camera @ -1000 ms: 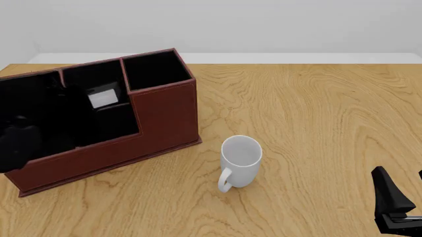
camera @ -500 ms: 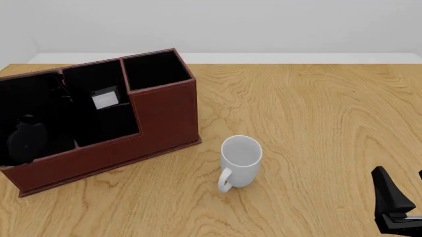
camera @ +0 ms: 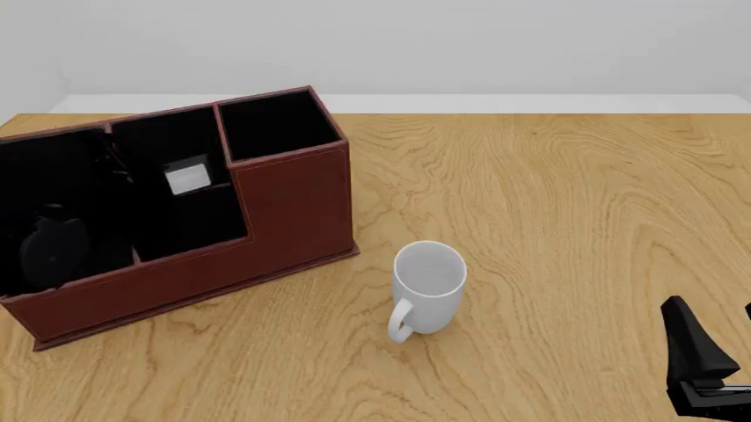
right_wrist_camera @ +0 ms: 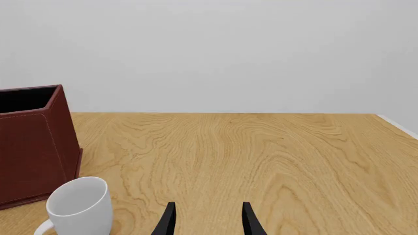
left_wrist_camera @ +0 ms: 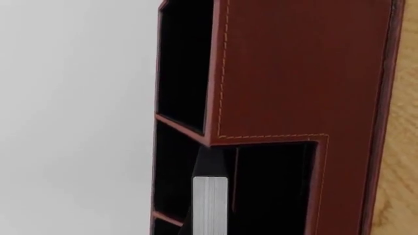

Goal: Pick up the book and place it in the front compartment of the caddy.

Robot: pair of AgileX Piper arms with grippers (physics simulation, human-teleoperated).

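Note:
The reddish-brown caddy (camera: 294, 207) stands at the table's left and fills the left wrist view (left_wrist_camera: 294, 73). Inside it, just left of the tall right-hand compartment and behind the lowered front wall, stands the book (camera: 185, 178). Only its white page edge (left_wrist_camera: 210, 205) stands out against the black interior. A black part of my left arm (camera: 53, 249) shows low in the caddy's left section, reaching across to the book. Its fingers cannot be made out against the black. My right gripper (camera: 718, 341) rests at the near right corner, open and holding nothing (right_wrist_camera: 207, 223).
A white mug (camera: 428, 283) stands upright on the wooden table just right of the caddy's front corner, handle toward me; the right wrist view also catches the mug (right_wrist_camera: 78, 204). The table's far edge (camera: 528, 104) meets a pale wall.
The black mass of my left arm has shifted slightly to the right. The book stays in the caddy, its white edge still in view. My right arm has not moved.

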